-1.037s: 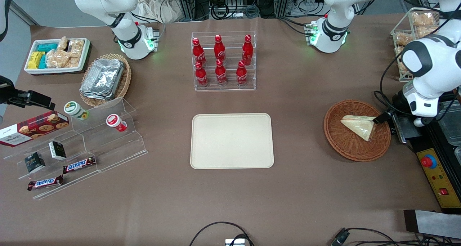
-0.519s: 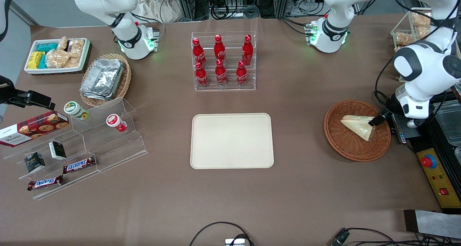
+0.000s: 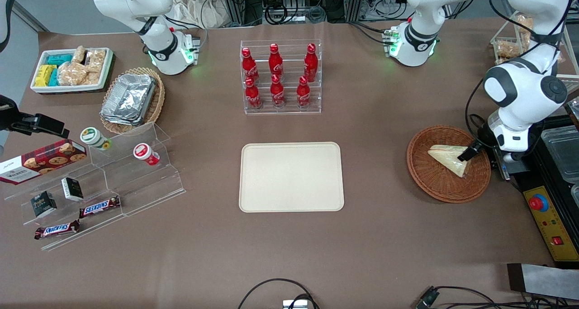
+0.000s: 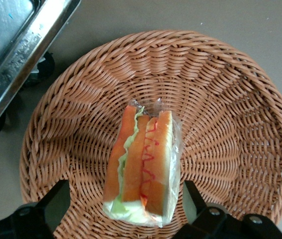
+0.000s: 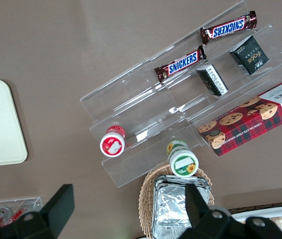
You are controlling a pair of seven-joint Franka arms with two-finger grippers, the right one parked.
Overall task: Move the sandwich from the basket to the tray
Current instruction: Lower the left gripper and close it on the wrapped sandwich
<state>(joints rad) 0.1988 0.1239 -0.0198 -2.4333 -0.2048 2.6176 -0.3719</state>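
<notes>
Sandwich (image 4: 143, 167): wrapped wedge, lying in the round wicker basket (image 3: 434, 182), filling edge up. End effector (image 4: 126, 199): above the basket, fingers (image 4: 56, 199) spread open, one either side of the sandwich, apparently not touching. Tray (image 3: 291, 177): mid-table, well apart.

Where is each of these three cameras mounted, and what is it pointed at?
Front view: high, facing both arms across the table; tray mid-table, gripper over the sandwich in the basket.
Left wrist view: on the working arm, looking down into the basket at the sandwich; open gripper fingers straddle it.
Right wrist view: on the parked arm, above the snack shelves.
Front and left wrist views share basket and sandwich.
</notes>
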